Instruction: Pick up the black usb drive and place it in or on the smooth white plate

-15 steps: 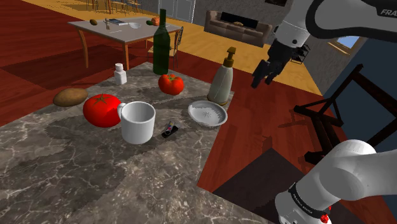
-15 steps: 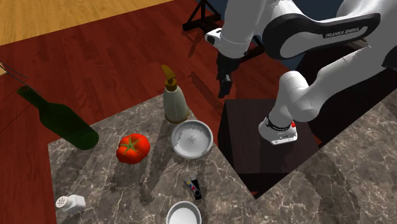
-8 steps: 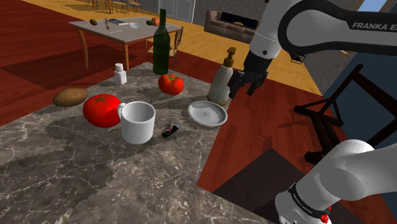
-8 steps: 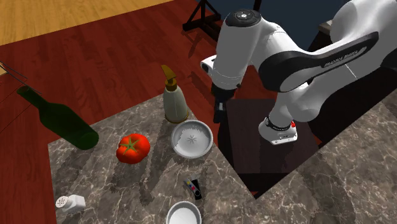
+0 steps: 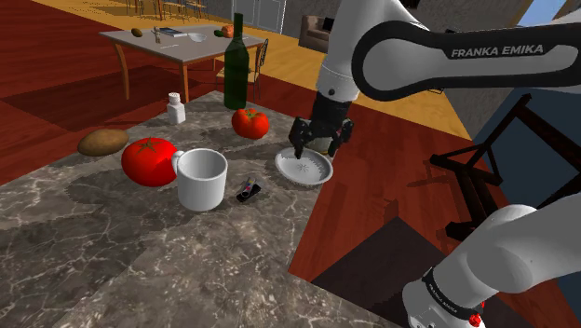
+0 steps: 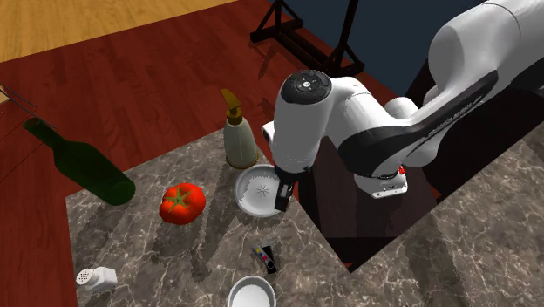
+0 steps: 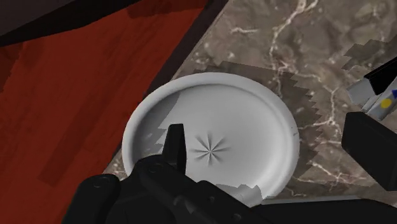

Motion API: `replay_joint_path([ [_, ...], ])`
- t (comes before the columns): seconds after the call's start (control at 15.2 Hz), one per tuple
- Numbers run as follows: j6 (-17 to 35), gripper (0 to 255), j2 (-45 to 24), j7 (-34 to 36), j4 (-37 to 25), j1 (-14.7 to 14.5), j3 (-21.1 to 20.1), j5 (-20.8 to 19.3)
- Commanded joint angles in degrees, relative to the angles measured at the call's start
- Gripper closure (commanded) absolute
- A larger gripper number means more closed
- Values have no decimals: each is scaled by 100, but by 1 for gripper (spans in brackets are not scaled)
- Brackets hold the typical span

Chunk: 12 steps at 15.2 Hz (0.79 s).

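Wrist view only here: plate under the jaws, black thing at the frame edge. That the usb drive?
Observer: Likely. The usb drive lies flat on the marble counter, between the plate and a white mug.
Operator: Anything tall near the plate?
Observer: A soap dispenser stands just beyond the plate's rim, on the side away from the drive.
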<state>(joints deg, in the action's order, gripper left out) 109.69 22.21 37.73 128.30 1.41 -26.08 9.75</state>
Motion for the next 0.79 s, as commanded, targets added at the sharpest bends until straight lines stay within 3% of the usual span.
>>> replay_joint_path([
  [0.0, 143, 0, -439, 536, -250, 47, -282, -72],
  [0.33, 391, 0, -1639, 1856, -997, 110, -848, -531],
  [0.59, 458, 0, -2739, 2954, -1759, -37, -1088, -1133],
  [0.73, 530, 0, -2835, 3031, -1760, -82, -1070, -1188],
])
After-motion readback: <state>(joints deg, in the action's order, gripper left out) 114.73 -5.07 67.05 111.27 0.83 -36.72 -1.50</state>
